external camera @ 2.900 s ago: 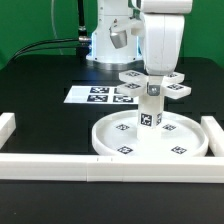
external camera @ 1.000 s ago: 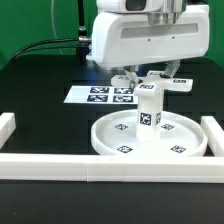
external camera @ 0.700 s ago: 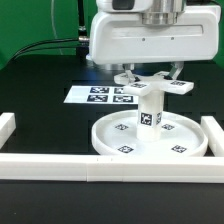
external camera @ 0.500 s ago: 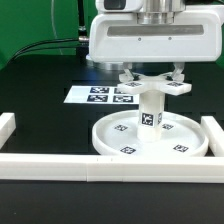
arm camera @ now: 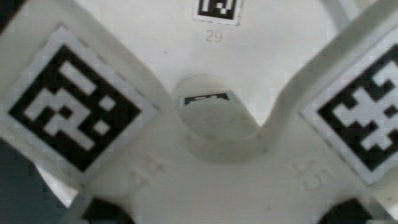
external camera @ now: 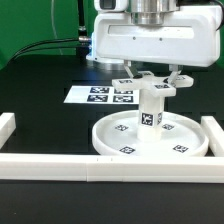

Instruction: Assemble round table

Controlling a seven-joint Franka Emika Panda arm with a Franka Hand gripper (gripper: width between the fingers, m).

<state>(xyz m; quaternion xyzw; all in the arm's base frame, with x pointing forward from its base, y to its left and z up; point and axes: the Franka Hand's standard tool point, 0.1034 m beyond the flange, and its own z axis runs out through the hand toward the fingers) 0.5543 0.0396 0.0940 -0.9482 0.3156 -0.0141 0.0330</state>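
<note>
Honestly, had gripper [external camera: 152, 79] clamped on cross piece [external camera: 150, 82] atop post [external camera: 150, 108] — feared cross-threading if tilted, whole disc [external camera: 150, 140] spinning along.

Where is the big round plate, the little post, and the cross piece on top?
Round plate [external camera: 178, 148], exterior view, on its front rim.
Post [external camera: 150, 112], exterior view, on its side above the tag.
Cross piece [external camera: 126, 84], exterior view, on one arm's tag.

White disc [external camera: 120, 140], white post [external camera: 150, 110], white cross [external camera: 152, 82] — all carrying black-and-white square tags; black table [external camera: 40, 90], white rails [external camera: 100, 168], green backdrop [external camera: 30, 20].
</note>
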